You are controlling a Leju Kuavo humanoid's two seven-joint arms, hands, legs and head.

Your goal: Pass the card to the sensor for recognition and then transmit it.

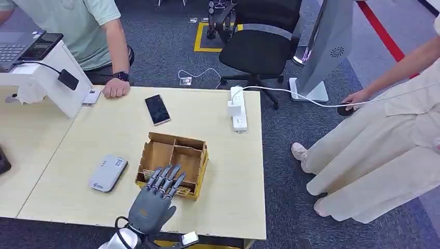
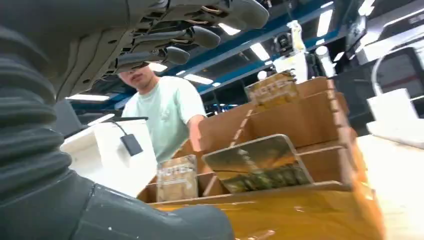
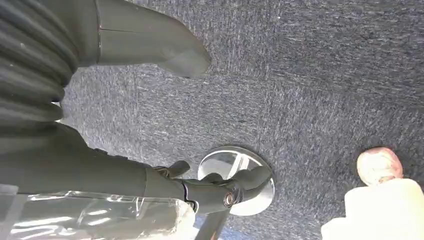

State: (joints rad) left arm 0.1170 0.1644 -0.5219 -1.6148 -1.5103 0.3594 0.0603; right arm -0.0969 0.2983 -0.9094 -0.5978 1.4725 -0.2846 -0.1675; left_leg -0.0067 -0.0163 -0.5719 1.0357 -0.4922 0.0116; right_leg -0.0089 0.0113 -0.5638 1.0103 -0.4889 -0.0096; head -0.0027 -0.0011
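The card (image 2: 257,164) stands on edge in the near compartment of the cardboard box (image 1: 200,155) on the table (image 1: 228,171), leaning a little, its long side running along the box's front wall. It lies just to the right of the left hand (image 1: 155,199), whose fingers (image 1: 165,180) are spread and hold nothing, reaching over the near rim. The reach therefore looks to be to the right. The right hand (image 3: 145,45) hangs over the carpet, well away, empty with its fingers loose.
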